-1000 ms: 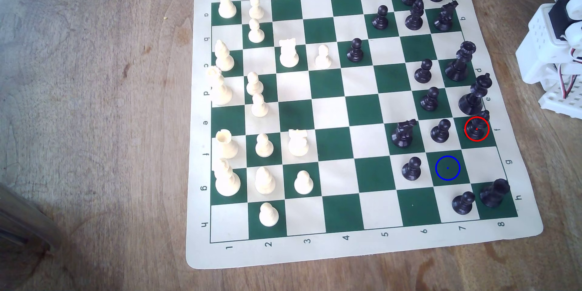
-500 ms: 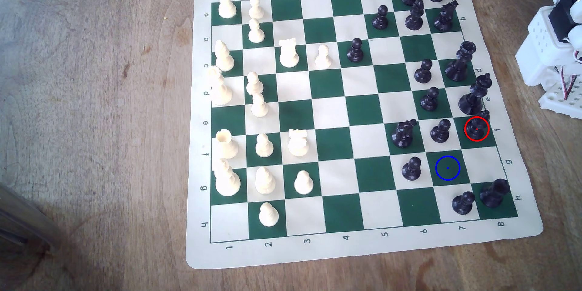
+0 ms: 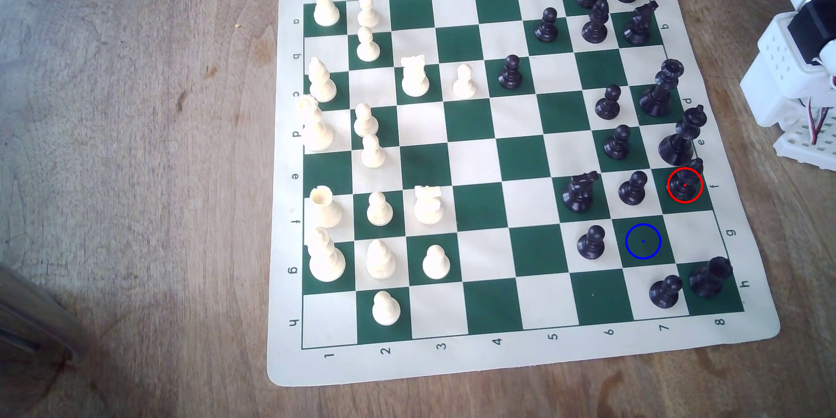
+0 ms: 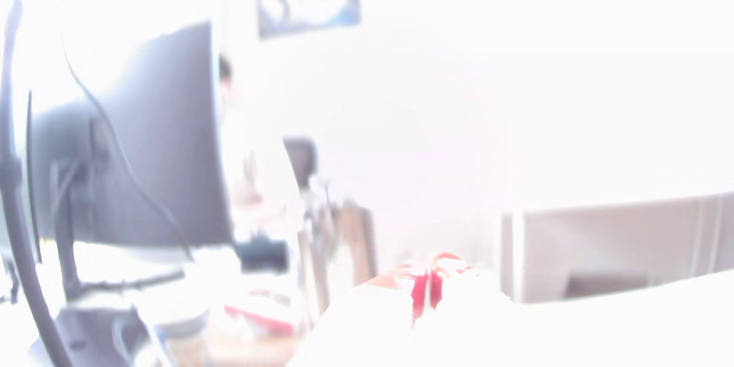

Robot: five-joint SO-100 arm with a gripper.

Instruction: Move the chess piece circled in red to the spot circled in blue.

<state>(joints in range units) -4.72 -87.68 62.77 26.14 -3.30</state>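
Arm shifting at the exterior view's far right, off the board | bishop untouched, blue-ringed square empty | jaws: cannot tell | reach just starting.

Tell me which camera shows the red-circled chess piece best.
The exterior view: the black bishop stands sharp inside its red ring near the board's right edge. The wrist view is overexposed and blurred, aimed at a room, giving nothing of the piece.

black bishop: upright, red-ringed, dark f8 square | blue-ringed spot: dark green g7, bare
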